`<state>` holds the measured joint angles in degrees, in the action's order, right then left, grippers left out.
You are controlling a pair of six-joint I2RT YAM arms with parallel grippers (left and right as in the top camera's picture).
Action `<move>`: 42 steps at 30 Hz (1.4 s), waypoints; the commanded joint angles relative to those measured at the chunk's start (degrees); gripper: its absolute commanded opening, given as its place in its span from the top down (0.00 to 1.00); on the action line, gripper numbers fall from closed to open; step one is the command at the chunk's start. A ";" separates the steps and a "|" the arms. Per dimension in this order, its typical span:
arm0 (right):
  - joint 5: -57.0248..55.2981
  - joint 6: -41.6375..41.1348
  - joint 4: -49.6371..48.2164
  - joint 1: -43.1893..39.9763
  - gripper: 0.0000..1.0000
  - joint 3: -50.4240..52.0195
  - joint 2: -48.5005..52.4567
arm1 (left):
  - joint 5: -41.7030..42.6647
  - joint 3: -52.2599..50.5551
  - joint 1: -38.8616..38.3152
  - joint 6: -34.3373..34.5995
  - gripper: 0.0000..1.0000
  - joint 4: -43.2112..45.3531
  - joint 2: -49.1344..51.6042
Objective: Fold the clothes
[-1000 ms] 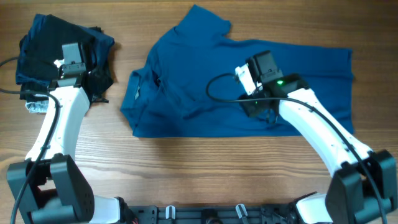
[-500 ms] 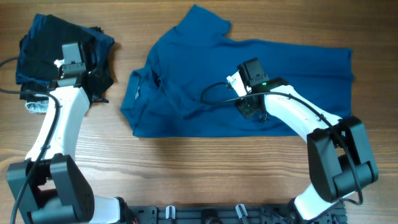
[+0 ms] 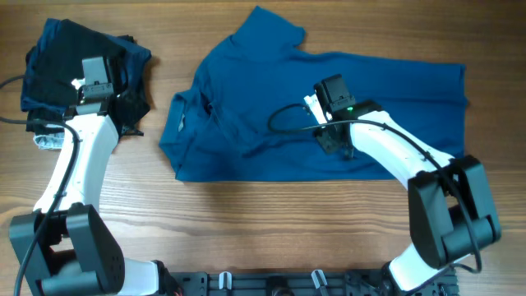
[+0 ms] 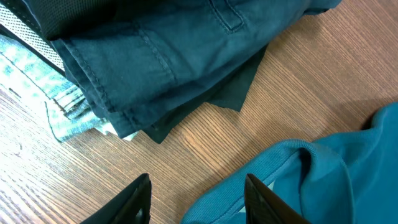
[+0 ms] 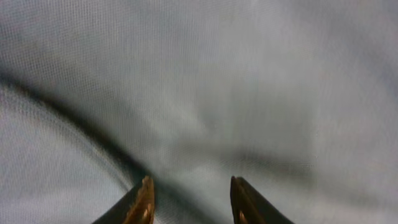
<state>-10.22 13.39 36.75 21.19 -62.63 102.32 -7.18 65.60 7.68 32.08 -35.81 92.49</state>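
The medium-blue polo shirt [image 3: 329, 82] lies spread face-up across the middle and right of the wooden table, with its collar [image 3: 182, 115] to the left and one sleeve pointing to the far edge. My right gripper [image 3: 335, 141] is open low over the shirt's middle. In the right wrist view [image 5: 193, 202] the fabric [image 5: 205, 93] fills the frame and nothing is between the fingers. My left gripper [image 3: 127, 115] is open and empty at the left. In its wrist view [image 4: 199, 205] it hovers over bare wood beside the shirt's collar edge [image 4: 292, 174].
A pile of dark folded garments [image 3: 74, 57] sits at the far left, with a light grey-blue garment [image 3: 48, 141] under its near edge. Both show in the left wrist view, the pile [image 4: 155, 50] and the light garment [image 4: 62, 109]. A black rail [image 3: 271, 284] runs along the table's front edge.
My right gripper moved left over the shirt as the arm's elbow swung left, then edged slightly right. The left arm and the shirt have not moved.
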 commanded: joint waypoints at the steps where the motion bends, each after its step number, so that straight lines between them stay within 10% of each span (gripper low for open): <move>1: -3.96 -14.43 7.63 -2.19 0.60 -2.25 -4.13 | 0.28 0.24 0.48 0.35 0.52 0.02 0.52; 16: 13.31 -31.95 18.93 -40.26 0.63 -1.40 -4.20 | 0.31 0.24 0.48 0.37 0.52 0.09 0.52; 38: 22.95 -30.53 -14.27 -41.16 0.51 2.71 -4.20 | 0.28 0.24 0.48 0.35 0.52 0.07 0.52; 42: 24.33 -30.91 -7.10 -43.17 0.46 -1.73 -8.26 | 0.28 0.24 0.48 0.31 0.52 -0.39 0.52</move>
<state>12.78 -17.93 25.21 -20.27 -60.20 98.74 -7.16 65.60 7.68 32.08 -35.81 92.49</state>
